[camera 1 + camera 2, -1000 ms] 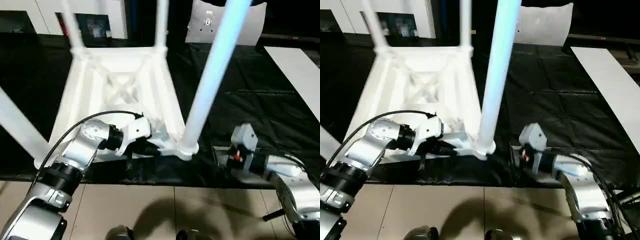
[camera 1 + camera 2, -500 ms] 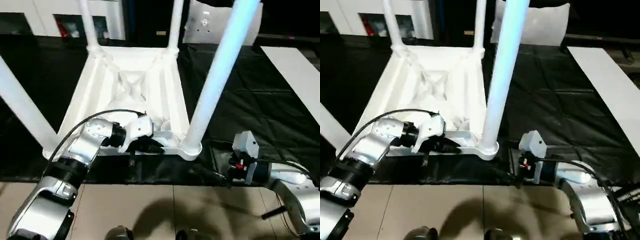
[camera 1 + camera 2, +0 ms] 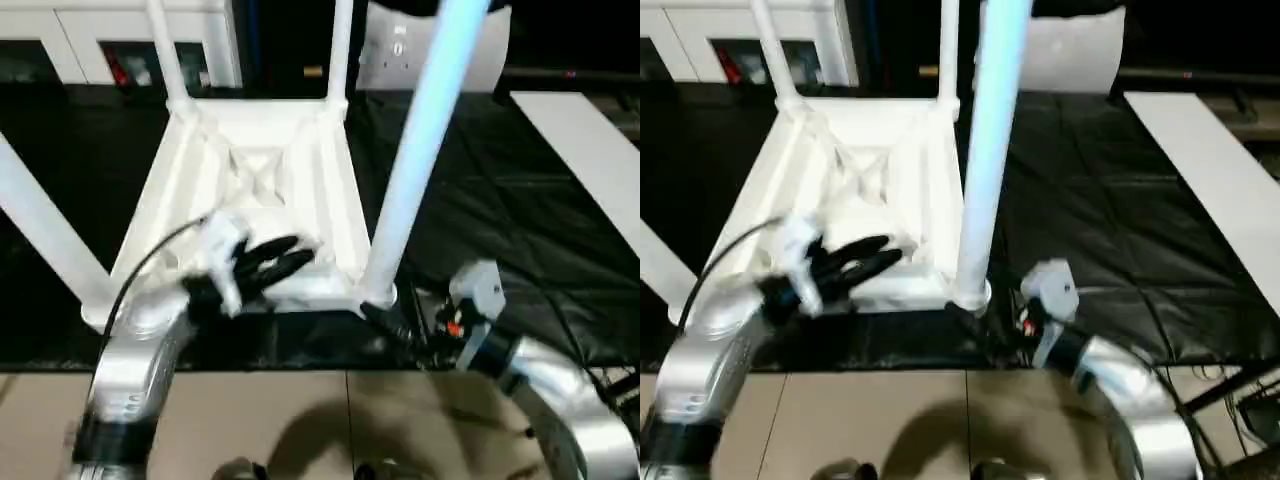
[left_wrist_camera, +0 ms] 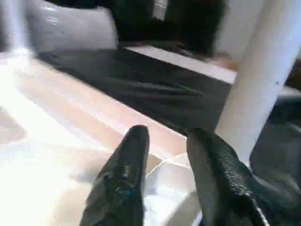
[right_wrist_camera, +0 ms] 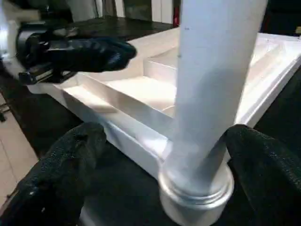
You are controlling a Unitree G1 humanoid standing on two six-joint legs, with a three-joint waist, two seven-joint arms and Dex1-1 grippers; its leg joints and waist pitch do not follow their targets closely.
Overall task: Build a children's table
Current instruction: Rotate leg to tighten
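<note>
The children's table (image 3: 262,172) lies upside down on the black workbench, ribbed underside up, with white legs standing in its corner sockets. My left gripper (image 3: 292,256) hovers over the table's near rim, open, with nothing between its black fingers (image 4: 127,155). The near right leg (image 3: 412,170) rises from its socket (image 3: 376,290) at the front corner. My right gripper (image 5: 167,141) is wide open, one finger (image 5: 70,160) on each side of that leg's base and clear of it. It also appears just in front of the socket (image 3: 385,322).
A white panel (image 3: 578,140) lies on the workbench (image 3: 480,200) at the right. A white sheet (image 3: 395,50) stands at the back, with white cabinets (image 3: 60,45) behind at the left. The bench's front edge drops to a tan floor (image 3: 300,420).
My left gripper has opened and come up off the table's near rim. My right gripper has moved left to the near right leg's base. The camera has shifted too.
</note>
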